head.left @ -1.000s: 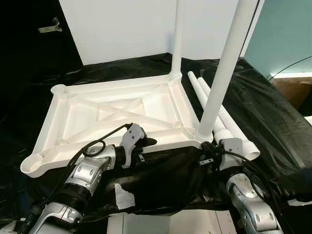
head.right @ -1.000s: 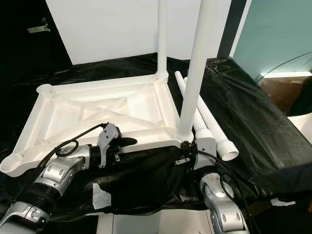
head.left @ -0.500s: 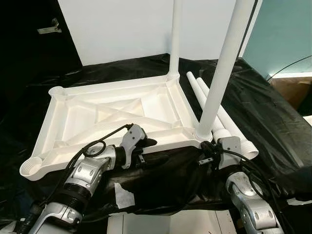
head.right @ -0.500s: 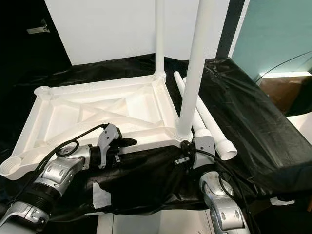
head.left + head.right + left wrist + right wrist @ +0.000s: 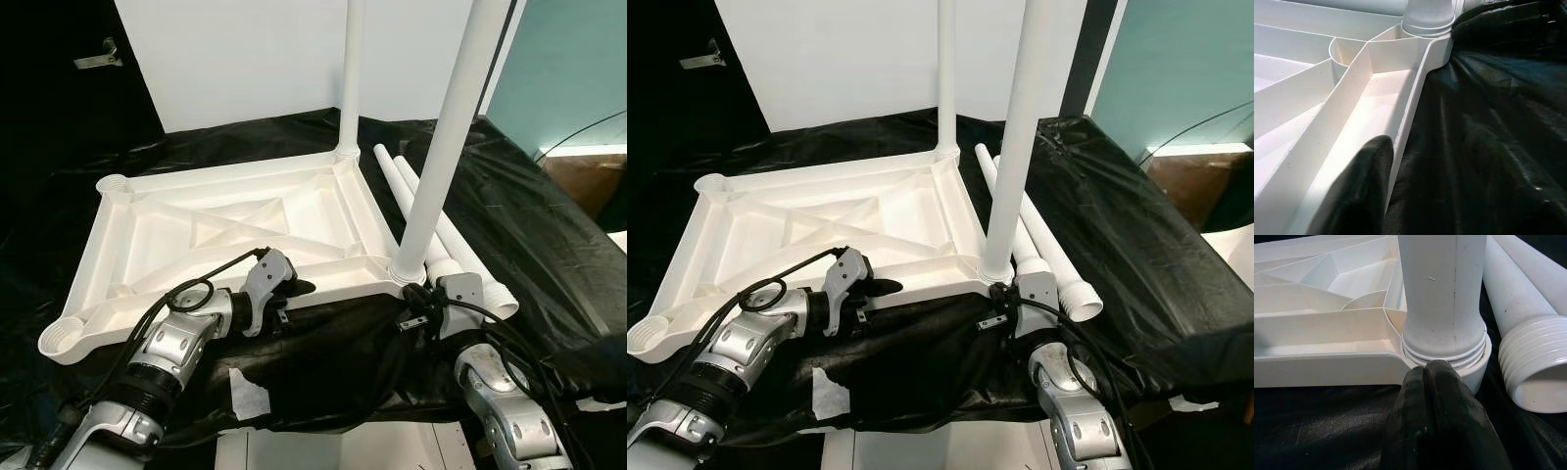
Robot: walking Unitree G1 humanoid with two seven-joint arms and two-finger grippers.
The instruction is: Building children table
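The right gripper (image 5: 1442,382) has its jaws pressed together, empty, their tips touching the threaded collar of the near screwed-in leg (image 5: 446,147) where it enters the corner socket. The left gripper (image 5: 289,287) sits on the near rim of the tabletop (image 5: 167,245); one black finger (image 5: 1359,191) lies against that rim, but I cannot tell how far its jaws are parted or whether they pinch the edge.

The tabletop lies upside down on the black-draped counter (image 5: 549,245), ribbed underside up, its long axis running from about 9 o'clock to 3 o'clock. Two legs stand upright in the sockets on the robot's right — the near one at 4 o'clock, the far leg (image 5: 350,78) at 1 o'clock. The two left sockets (image 5: 61,338) are unfilled.

Two loose legs (image 5: 431,211) lie side by side on the counter just right of the tabletop, long axes running 11 to 5 o'clock, threaded ends toward the robot.

Judging from this, the build is about half done — the near leg looks seated. The next move likely calls for lifting a loose leg and threading it upright into a left socket while the tabletop is steadied.
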